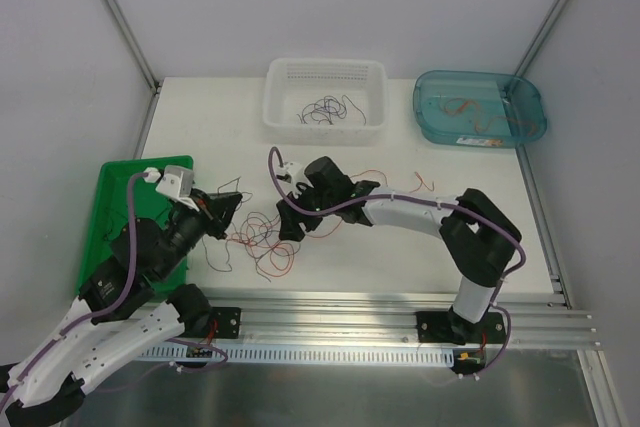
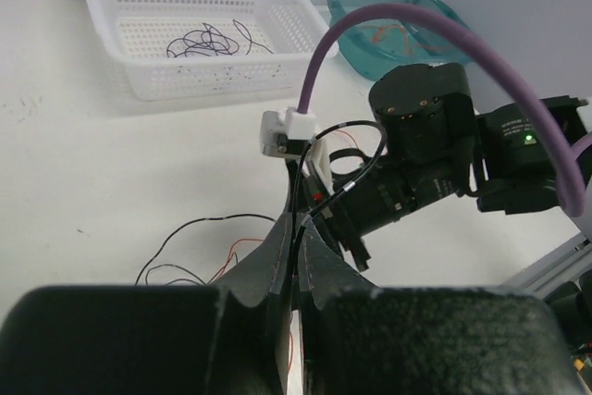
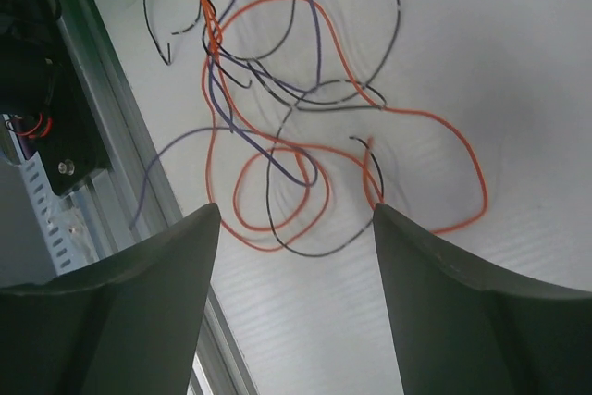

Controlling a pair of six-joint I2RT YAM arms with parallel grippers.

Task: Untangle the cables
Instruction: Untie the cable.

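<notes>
The cables (image 1: 262, 237) lie as a loose tangle of orange, red, black and purple strands on the white table between the two arms. My left gripper (image 1: 228, 209) is at the tangle's left edge; in the left wrist view the gripper (image 2: 298, 221) is shut with one thin black cable (image 2: 301, 193) pinched between its fingers, running up toward the right arm. My right gripper (image 1: 291, 223) hovers over the tangle's right side. In the right wrist view this gripper (image 3: 294, 219) stands open, with the cables (image 3: 277, 117) spread on the table beyond its fingertips and nothing between them.
A white basket (image 1: 375, 97) at the back holds several dark wires. A blue tub (image 1: 530, 112) at the back right holds orange strands. A green tray (image 1: 100, 222) sits at the left under my left arm. An aluminium rail (image 1: 400, 312) runs along the near edge.
</notes>
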